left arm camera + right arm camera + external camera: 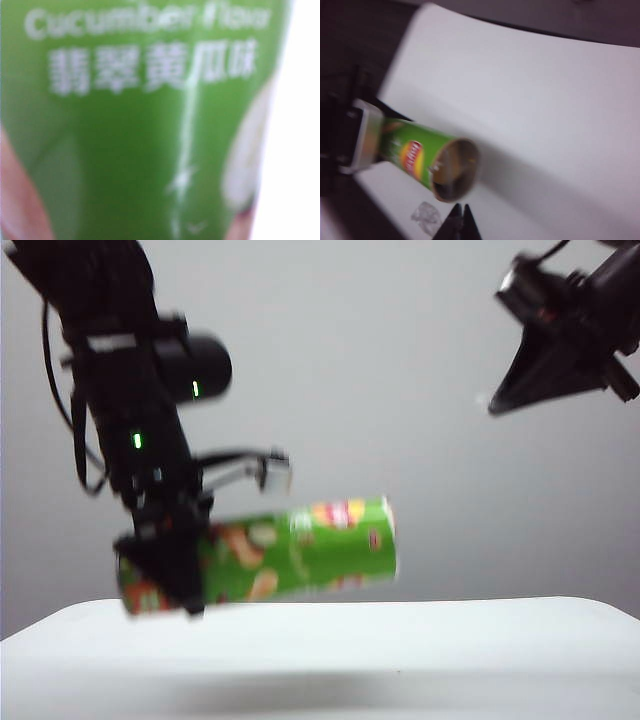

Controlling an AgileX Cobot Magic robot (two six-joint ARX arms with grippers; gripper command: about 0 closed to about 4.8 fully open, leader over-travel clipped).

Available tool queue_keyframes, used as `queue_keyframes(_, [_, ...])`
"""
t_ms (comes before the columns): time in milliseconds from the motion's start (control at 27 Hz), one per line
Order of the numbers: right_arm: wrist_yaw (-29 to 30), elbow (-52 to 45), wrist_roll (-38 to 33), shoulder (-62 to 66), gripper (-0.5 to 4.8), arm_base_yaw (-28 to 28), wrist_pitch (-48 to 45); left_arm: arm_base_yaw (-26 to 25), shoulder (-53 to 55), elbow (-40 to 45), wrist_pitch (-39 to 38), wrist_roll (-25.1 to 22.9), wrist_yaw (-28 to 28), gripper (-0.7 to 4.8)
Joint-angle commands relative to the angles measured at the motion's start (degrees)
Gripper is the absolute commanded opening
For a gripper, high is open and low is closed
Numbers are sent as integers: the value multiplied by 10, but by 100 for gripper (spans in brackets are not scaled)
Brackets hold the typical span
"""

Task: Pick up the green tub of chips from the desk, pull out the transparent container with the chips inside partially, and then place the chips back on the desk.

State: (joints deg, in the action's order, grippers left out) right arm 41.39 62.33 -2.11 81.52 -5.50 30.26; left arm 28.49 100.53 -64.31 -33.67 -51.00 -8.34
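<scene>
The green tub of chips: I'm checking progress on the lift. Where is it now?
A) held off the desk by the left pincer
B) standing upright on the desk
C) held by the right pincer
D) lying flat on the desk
A: the left pincer clamps one end of the green tub of chips, which hangs roughly level, clear of the desk.

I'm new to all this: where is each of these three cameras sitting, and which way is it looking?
Exterior view: off the arms, level with the desk edge, facing both arms; the left gripper holds the green tub of chips aloft, the right gripper hangs high.
Left wrist view: pressed close to the tub's green label; no jaws visible.
Right wrist view: looks down at the tub's open end; shut jaw tips show.
Shared: all three see the tub.
</scene>
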Motion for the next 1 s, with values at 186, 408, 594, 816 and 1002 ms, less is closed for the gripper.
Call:
queue_keyframes(186, [268,13,-66,-3,204,96,-12,1,-153,-2,18,-77,-30,246])
queue_keyframes(408, [302,13,-21,-3,227,14,-6,0,-171,-2,28,-71,-46,246])
queue_keyframes(594, [263,13,-7,-3,207,-32,10,0,-171,-2,25,-57,-45,246])
queue_keyframes(816, [213,13,12,-3,207,-33,30,0,-181,-2,9,-56,-83,246])
queue_keyframes(1002, [216,13,28,-3,207,-34,42,0,-181,-2,6,-56,-157,245])
